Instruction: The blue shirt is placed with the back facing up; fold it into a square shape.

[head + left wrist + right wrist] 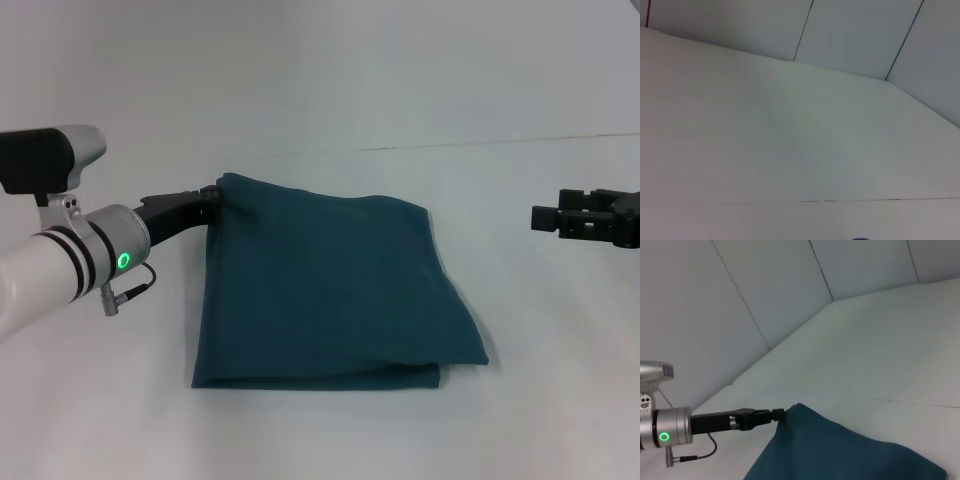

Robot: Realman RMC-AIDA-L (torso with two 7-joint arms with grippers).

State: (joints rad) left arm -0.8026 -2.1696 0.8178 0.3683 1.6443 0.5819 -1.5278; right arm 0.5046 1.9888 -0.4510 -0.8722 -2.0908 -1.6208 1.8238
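Cloth first: blue shirt lying folded on the white table, already a rough square of several soft layers, plain side up, no lettering showing. Likely light and limp, so prone to sagging, dragging and slipping out of shape when lifted by one point; best taken at a corner or along a folded edge, pinching all layers together, and moved low and slow. Left gripper at the far left corner of the bundle, fingers drawn narrow and pinched on that corner, cloth peaking up slightly toward the tips; same pinch seen from the right wrist view, left gripper biting the raised corner of the blue shirt. Rest of the garment spread away from that claw, toward the robot and to its right, near edge showing stacked folds slightly uneven. Right gripper hanging well apart from the cloth on the far side from the working claw, holding nothing; fingers wide open. Nothing but bare table in the left wrist view.
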